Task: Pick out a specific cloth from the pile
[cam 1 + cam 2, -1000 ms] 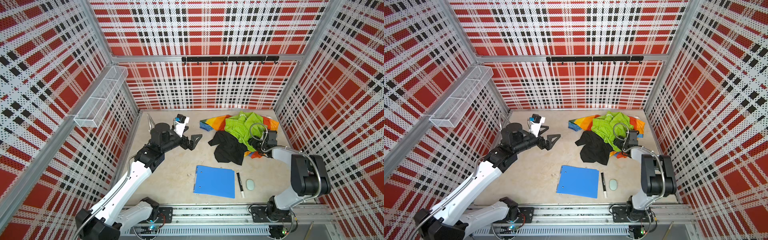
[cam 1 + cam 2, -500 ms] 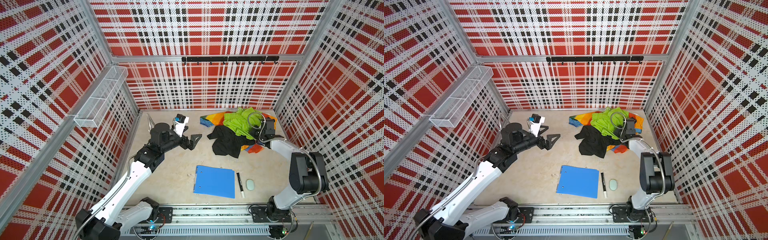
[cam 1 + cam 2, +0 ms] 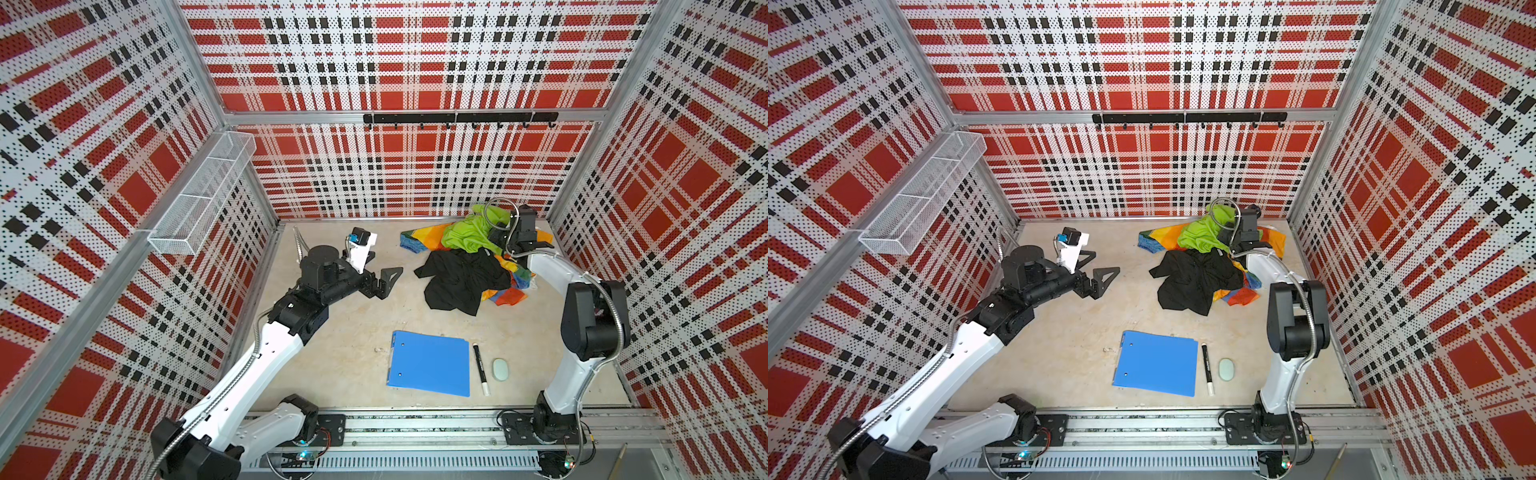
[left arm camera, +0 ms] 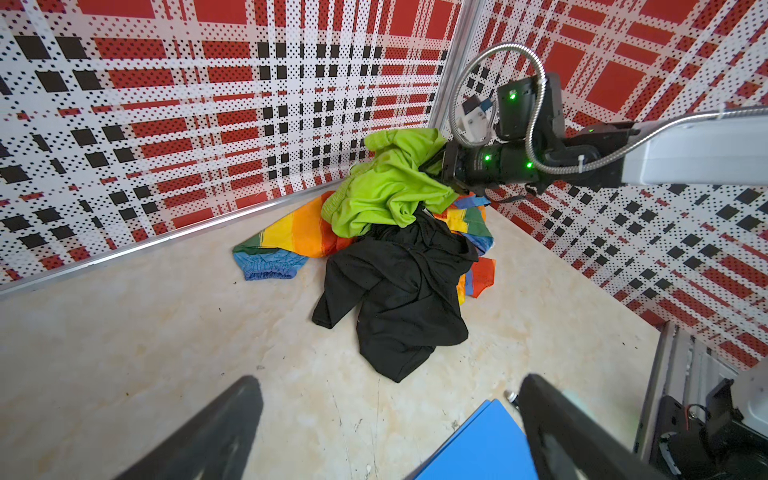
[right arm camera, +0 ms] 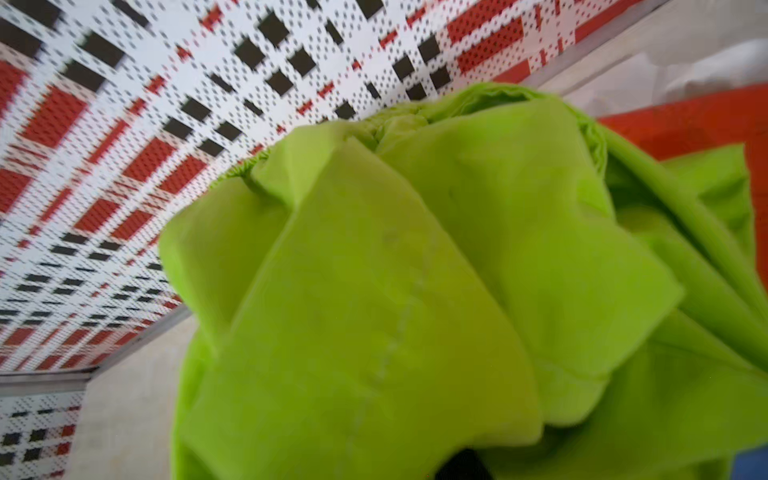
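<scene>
A wire basket (image 3: 203, 195) hangs on the left wall. Its three compartments show only mesh. A black hook rail (image 3: 457, 118) runs along the rear wall.

The pile (image 3: 469, 266) sits in the rear right corner of the table (image 3: 332, 353), close to both walls. A rainbow cloth (image 3: 419, 239) lies at the bottom, and its blue hem reaches toward the middle of the rear edge. A black cloth (image 3: 461, 282) spreads over the side of the pile toward the table's centre. A green cloth (image 3: 469, 232) is bunched on top at the back.

The right gripper (image 4: 436, 166) is pushed into the green cloth, which fills the right wrist view. The fabric hides its fingers, so I cannot tell whether they are parted or closed on it. The right arm runs along the right edge, above the rainbow cloth.

The white cloth (image 5: 715, 70) shows, if at all, only as a blurred pale fold past an orange patch, near the rear edge. I cannot find it in the top views.

The left gripper (image 3: 1105, 264) stands with its jaws wide apart over the rear left part of the table, well apart from the pile, with bare surface between them.

Near the front edge, right of centre, lie a blue clipboard (image 3: 430, 363), a marker (image 3: 480, 370) just beside it and a pale oval (image 3: 500, 369) beyond that. The centre and front left of the table are bare.
</scene>
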Robot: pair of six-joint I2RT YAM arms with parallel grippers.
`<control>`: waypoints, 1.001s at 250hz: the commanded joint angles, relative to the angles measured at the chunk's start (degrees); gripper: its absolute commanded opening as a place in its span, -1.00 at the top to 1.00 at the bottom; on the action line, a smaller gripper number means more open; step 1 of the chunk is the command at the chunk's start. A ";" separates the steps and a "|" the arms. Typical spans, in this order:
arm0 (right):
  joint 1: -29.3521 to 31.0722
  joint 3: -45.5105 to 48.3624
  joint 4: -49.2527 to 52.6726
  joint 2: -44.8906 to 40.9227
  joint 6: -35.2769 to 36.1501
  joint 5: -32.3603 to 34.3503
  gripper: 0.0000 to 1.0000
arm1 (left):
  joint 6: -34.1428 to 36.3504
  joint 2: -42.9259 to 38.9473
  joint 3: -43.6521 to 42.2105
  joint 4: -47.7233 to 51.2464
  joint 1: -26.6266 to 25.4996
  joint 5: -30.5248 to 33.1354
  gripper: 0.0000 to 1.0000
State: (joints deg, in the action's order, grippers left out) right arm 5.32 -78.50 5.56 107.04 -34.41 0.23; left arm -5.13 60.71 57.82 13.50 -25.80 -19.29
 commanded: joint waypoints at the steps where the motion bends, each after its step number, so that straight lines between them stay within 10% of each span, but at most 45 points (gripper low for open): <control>1: 0.30 1.65 -1.29 -2.28 1.91 -0.06 -0.04 | -0.33 -0.76 -0.52 -0.39 0.31 0.72 -0.99; 30: -0.32 5.38 -0.27 -9.49 6.09 0.86 -0.57 | -0.29 -0.79 -0.54 -0.33 0.31 0.65 -0.99; 76: -8.11 14.46 -1.07 -22.18 6.58 -5.65 -0.86 | -0.65 -0.83 -0.47 -0.38 0.40 0.37 -0.99; 161: -26.63 26.10 -4.37 -28.74 4.07 -17.41 -0.75 | -0.80 -1.73 -0.87 -1.14 0.32 0.04 -0.98; 250: -25.64 28.43 -10.85 -16.46 4.13 -27.49 -0.56 | -0.37 -2.00 -1.05 -1.24 0.67 -1.54 -0.98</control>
State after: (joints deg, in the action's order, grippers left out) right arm -21.96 -50.48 -0.32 88.18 -30.59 -23.81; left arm -5.72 59.88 57.23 13.43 -25.71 -19.70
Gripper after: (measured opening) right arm 0.784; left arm 0.993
